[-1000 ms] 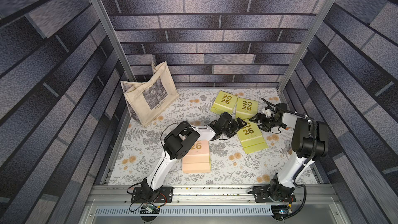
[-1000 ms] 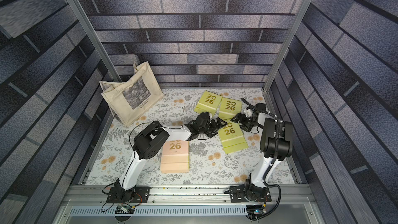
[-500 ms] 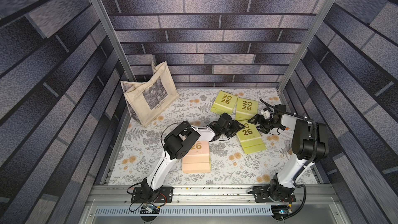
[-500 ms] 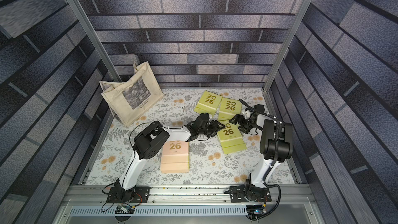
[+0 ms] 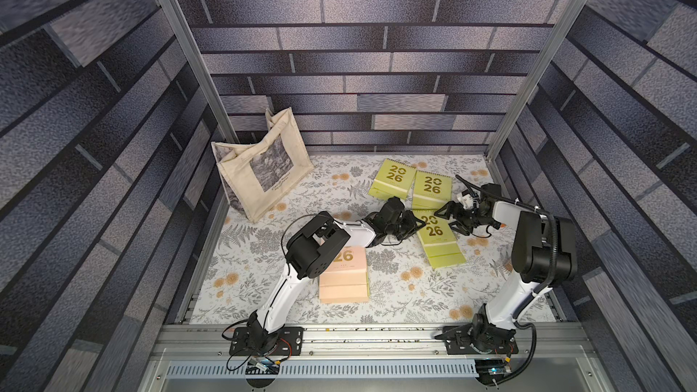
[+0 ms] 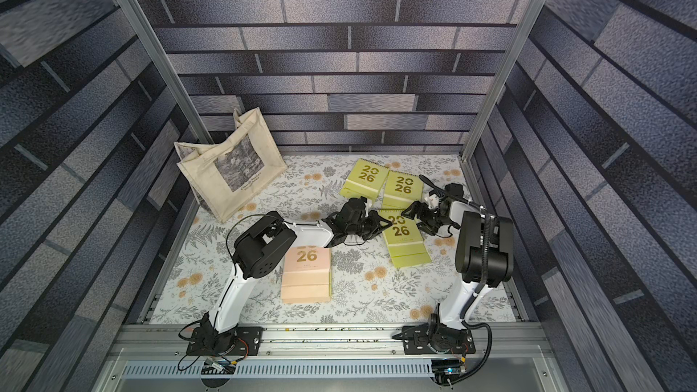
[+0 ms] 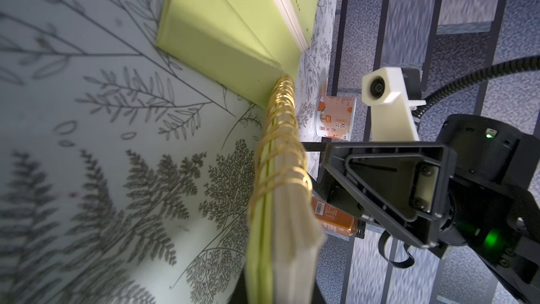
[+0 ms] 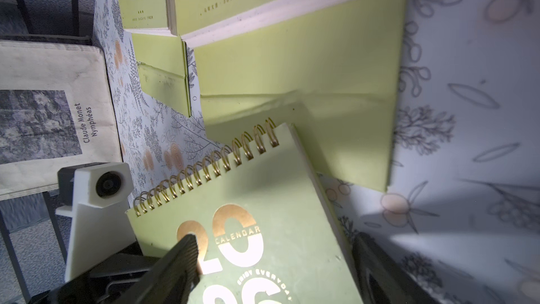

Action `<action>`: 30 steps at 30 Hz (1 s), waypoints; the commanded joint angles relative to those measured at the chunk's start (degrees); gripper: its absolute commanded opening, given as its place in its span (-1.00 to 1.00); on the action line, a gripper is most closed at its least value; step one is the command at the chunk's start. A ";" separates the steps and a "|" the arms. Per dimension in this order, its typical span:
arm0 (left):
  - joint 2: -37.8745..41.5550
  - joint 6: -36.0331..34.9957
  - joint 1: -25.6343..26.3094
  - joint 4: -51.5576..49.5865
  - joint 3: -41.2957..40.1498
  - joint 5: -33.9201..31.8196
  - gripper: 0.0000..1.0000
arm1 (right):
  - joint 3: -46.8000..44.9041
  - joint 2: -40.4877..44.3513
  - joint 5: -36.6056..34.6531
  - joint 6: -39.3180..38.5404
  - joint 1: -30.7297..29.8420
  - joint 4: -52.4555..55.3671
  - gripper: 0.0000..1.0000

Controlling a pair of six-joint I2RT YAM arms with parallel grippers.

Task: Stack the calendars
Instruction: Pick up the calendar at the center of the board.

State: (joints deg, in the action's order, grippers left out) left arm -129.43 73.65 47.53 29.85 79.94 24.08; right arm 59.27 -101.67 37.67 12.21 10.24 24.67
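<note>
Three lime-green calendars show in both top views. Two lie at the back (image 5: 392, 182) (image 5: 432, 190). The third (image 5: 440, 240) (image 6: 404, 238) lies further forward, between the arms. My left gripper (image 5: 419, 222) (image 7: 280, 293) is shut on this calendar's (image 7: 277, 223) left side edge. My right gripper (image 5: 449, 220) (image 8: 277, 250) is open: one finger (image 8: 184, 258) is over the "20" cover (image 8: 263, 200), the other beside its far edge. A peach-pink calendar stack (image 5: 343, 277) lies at the front beside the left arm.
A cream tote bag (image 5: 264, 167) with a grey print stands at the back left against the wall. An orange-labelled tin (image 7: 336, 116) stands behind the right arm, near the right wall. Brick-pattern walls enclose the floral mat (image 5: 396, 296) on three sides.
My left gripper has gone from wide open to shut on the green calendar's left side edge. My right gripper has shifted a little left over the same calendar, still open.
</note>
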 commanded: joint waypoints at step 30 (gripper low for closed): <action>56.29 -43.85 -44.73 -44.27 -10.74 52.65 -1.00 | 12.92 25.90 17.09 15.03 -18.97 -18.82 0.66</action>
State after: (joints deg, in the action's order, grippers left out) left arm -76.42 28.80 4.49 -18.02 70.30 71.90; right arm 73.41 -78.72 51.59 25.63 -6.85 12.82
